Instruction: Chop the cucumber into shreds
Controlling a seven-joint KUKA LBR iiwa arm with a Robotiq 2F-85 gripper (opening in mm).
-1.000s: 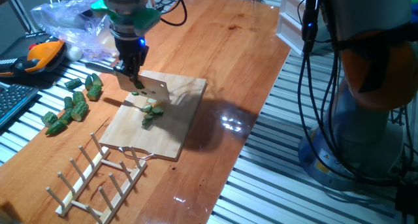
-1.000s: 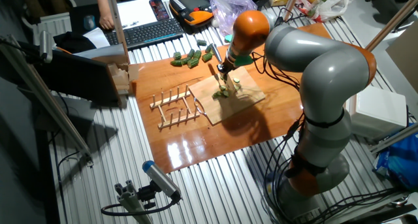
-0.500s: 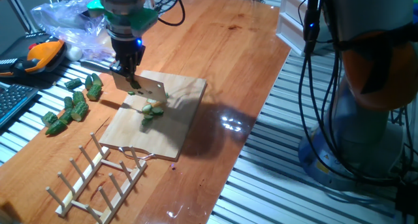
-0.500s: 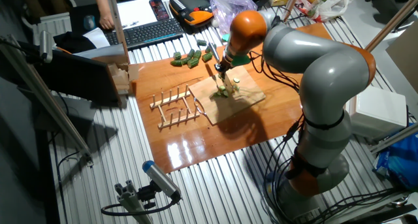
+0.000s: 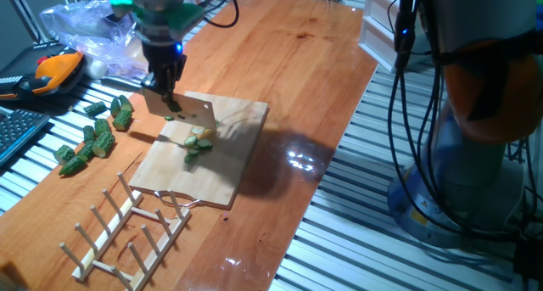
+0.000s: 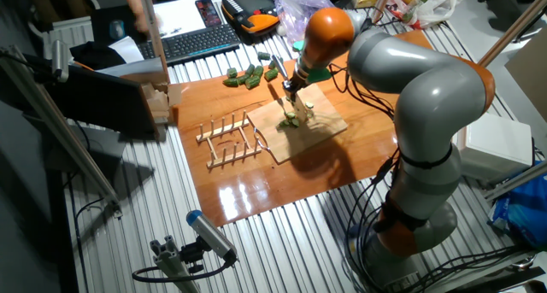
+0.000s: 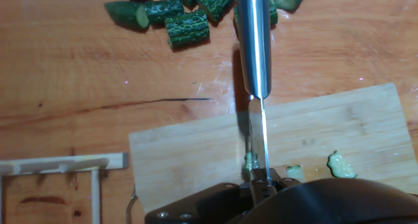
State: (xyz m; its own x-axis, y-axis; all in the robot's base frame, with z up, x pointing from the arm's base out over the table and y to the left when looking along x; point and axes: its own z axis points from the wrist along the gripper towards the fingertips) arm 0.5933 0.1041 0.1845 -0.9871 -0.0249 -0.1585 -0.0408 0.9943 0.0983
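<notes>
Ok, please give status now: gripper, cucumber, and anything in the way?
Gripper shut on knife, blade above the board. Cucumber and shreds on board under the blade. Nothing in the way.

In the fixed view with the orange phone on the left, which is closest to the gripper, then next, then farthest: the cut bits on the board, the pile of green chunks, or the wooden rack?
1. Shreds: on the wooden board, just right of and below the gripper.
2. Pile of green chunks: on the table, left of the board.
3. Wooden rack: at the near edge, lowest in the picture.
</notes>
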